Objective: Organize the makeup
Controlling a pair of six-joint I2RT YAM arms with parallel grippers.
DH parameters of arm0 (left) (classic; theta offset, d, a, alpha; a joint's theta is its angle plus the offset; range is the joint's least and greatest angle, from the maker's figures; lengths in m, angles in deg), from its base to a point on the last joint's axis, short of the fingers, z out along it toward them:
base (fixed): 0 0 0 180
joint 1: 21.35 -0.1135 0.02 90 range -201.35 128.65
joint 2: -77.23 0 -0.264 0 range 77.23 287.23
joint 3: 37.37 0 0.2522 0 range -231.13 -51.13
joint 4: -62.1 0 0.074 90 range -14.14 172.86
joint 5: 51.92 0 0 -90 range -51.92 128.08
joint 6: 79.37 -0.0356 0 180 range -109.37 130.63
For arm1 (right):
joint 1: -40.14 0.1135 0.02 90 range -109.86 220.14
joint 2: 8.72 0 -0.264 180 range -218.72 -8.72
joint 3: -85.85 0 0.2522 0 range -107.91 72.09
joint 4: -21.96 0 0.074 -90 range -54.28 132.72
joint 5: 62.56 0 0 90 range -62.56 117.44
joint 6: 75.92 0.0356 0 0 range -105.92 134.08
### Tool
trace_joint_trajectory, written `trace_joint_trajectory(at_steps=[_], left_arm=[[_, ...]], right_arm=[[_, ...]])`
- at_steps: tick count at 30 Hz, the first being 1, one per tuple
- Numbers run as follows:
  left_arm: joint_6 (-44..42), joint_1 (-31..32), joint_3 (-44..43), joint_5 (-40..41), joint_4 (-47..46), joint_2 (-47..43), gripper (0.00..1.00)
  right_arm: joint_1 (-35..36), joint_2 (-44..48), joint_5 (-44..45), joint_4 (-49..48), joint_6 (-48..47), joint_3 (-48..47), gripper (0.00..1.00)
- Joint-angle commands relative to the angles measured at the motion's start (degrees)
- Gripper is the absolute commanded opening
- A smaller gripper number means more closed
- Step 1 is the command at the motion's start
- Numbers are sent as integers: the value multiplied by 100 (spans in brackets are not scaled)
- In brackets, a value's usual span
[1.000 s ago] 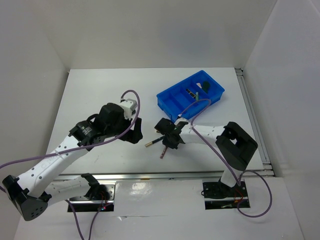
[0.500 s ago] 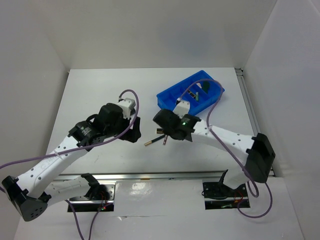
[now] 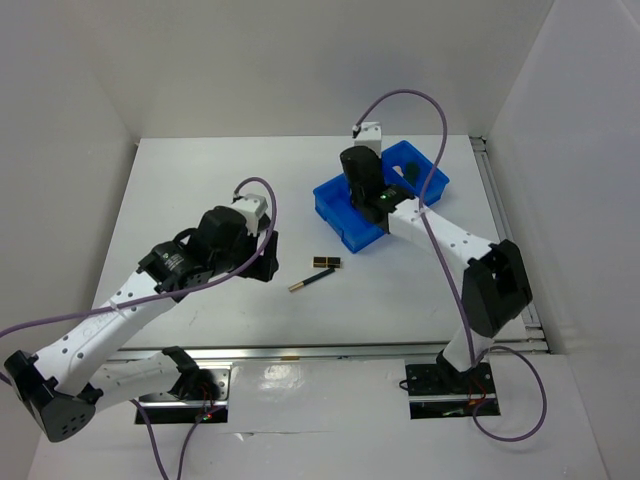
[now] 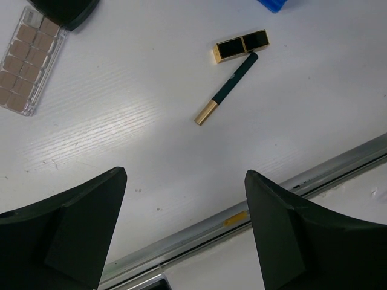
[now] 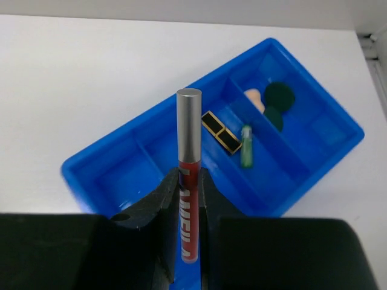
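Observation:
My right gripper (image 5: 189, 181) is shut on a red lip gloss tube (image 5: 189, 136) with a silver cap, holding it upright over the blue tray (image 5: 97, 166). Inside the tray lie a gold-black lipstick (image 5: 220, 133), a small green tube (image 5: 246, 147), a beige sponge (image 5: 255, 99) and a dark green round piece (image 5: 279, 96). On the table, another gold-black lipstick (image 4: 242, 46) touches a thin dark pencil (image 4: 227, 87) with a gold end. My left gripper (image 4: 184, 229) hangs open above the table, to the left of those two, with nothing between its fingers.
A clear palette of beige squares (image 4: 29, 60) lies to the left of the lipstick, with a dark object (image 4: 63, 9) just beyond it. The table's metal front rail (image 4: 290, 187) runs well in front of the left gripper. White walls close in the table on three sides.
The right arm swung from the table's middle back over the blue tray, carrying the red tube. The left arm stayed put, its jaws a touch wider.

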Motion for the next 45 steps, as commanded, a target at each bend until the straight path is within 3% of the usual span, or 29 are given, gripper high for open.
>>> trace_joint_trajectory(at_steps=[1, 8, 18, 31, 32, 36, 38, 41, 45], left_arm=[[69, -5, -75, 310, -10, 8, 93], [174, -5, 179, 451, -256, -45, 93], [227, -5, 232, 451, -361, 184, 93], [227, -5, 232, 557, -362, 298, 93], [227, -5, 232, 557, -362, 298, 93], [280, -5, 232, 618, -309, 298, 93], [280, -5, 232, 618, -257, 298, 93], [280, -5, 179, 618, -256, 193, 93], [280, -5, 118, 671, -204, 131, 93]], right_arm=[[-347, -355, -264, -1439, -1233, -74, 0], [-813, -1137, -958, -1984, -1874, -136, 0], [-813, -1429, -1671, -2038, -2059, -84, 0], [-866, -1903, -1689, -1880, -2191, 39, 0], [-866, -1903, -1689, -1880, -2191, 39, 2], [-866, -1956, -1689, -1765, -2077, 101, 23], [-866, -1956, -1628, -1617, -1972, -30, 45], [-866, -1833, -1558, -1493, -1919, -180, 60], [-866, -1561, -1399, -1239, -1866, -303, 58]])
